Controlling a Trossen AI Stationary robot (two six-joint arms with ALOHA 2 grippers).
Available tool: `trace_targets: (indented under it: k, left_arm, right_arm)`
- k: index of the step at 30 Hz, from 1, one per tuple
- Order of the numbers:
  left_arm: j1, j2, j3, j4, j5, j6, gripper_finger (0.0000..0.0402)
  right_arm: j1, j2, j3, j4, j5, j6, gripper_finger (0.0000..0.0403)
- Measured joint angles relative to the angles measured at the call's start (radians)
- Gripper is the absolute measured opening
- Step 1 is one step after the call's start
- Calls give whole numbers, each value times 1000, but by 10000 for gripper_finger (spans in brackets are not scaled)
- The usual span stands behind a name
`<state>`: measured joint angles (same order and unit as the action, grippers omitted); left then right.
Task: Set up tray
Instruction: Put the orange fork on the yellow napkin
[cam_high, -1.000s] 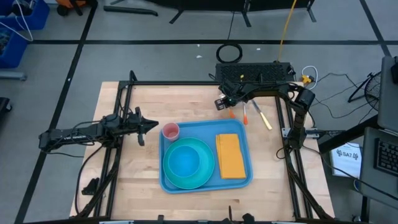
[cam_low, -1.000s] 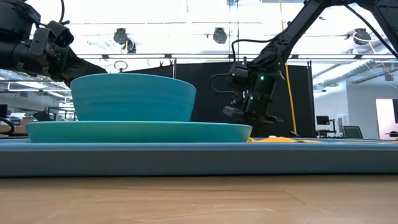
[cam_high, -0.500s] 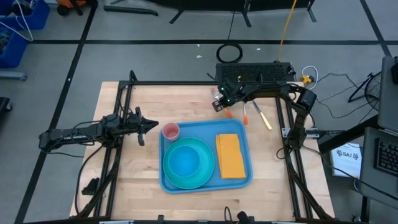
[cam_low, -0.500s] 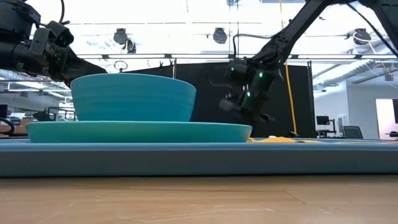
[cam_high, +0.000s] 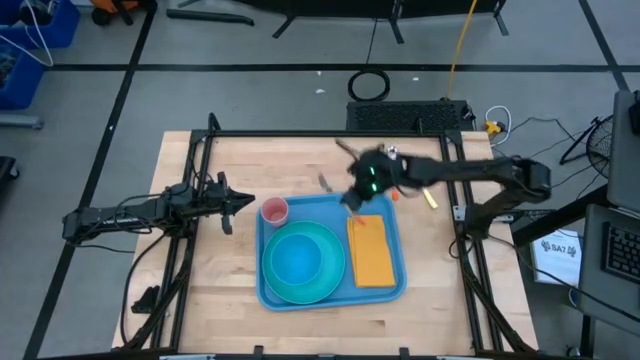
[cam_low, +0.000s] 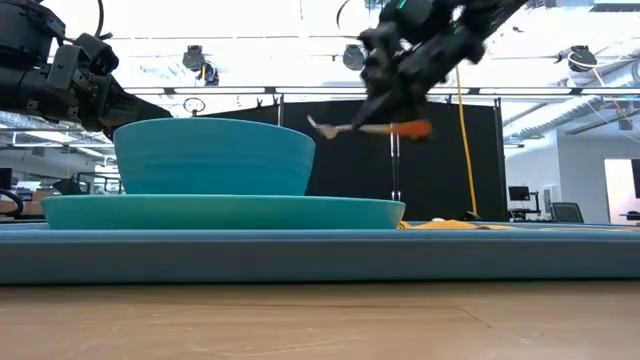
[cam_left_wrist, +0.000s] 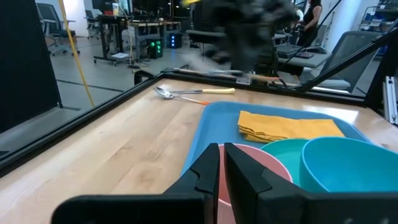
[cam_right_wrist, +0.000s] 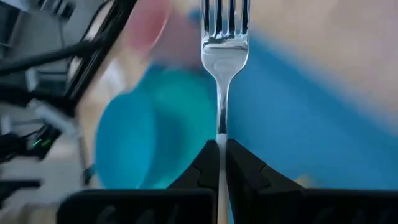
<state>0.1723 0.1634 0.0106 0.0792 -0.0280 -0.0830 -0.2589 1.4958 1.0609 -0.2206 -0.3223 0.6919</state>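
Observation:
The blue tray (cam_high: 394, 286) lies on the table and holds a turquoise plate (cam_high: 322, 282) with a bowl (cam_high: 294, 260), a pink cup (cam_high: 274, 211) and a yellow napkin (cam_high: 371, 250). My right gripper (cam_high: 352, 194) is above the tray's far edge, shut on a fork (cam_low: 340, 127) with an orange handle (cam_low: 412, 128). The fork's tines (cam_right_wrist: 224, 22) stick out past the fingertips. My left gripper (cam_high: 246, 203) waits level just left of the pink cup, shut with nothing in it. My right gripper pinches the fork's thin metal stem (cam_right_wrist: 221, 127) between its two fingers, below the tines. The fingers slant down from the table's right side and the stem runs along them. The fork is lifted clear and about level, tines toward the left, orange handle trailing behind.
A spoon with an orange handle and a cream-handled knife lie on the wood by the tray's far right corner. Black frame rails (cam_high: 300, 134) border the table. Bare wood shows left of and beyond the tray.
My right gripper has risen from the utensils at the far right and swung toward the table's left and near side, tipping from pointing down to a slant. The fork has come off the table with it and now hangs clear above the tray's far edge.

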Motion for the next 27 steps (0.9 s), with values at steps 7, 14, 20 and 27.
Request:
trace_targets:
  k: [7, 14, 20, 27]
  left_arm:
    - [0, 0, 0, 0, 0, 0, 26]
    - [0, 0, 0, 0, 0, 0, 26]
    - [0, 0, 0, 0, 0, 0, 26]
    - [0, 0, 0, 0, 0, 0, 26]
  right_arm:
    - [342, -155, -215, 103, 320, 506, 1]
    - [662, -165, -334, 135, 903, 932, 1]
    - [747, -49, -334, 139, 1019, 1073, 1]
    - [745, 25, -312, 143, 897, 1154, 1]
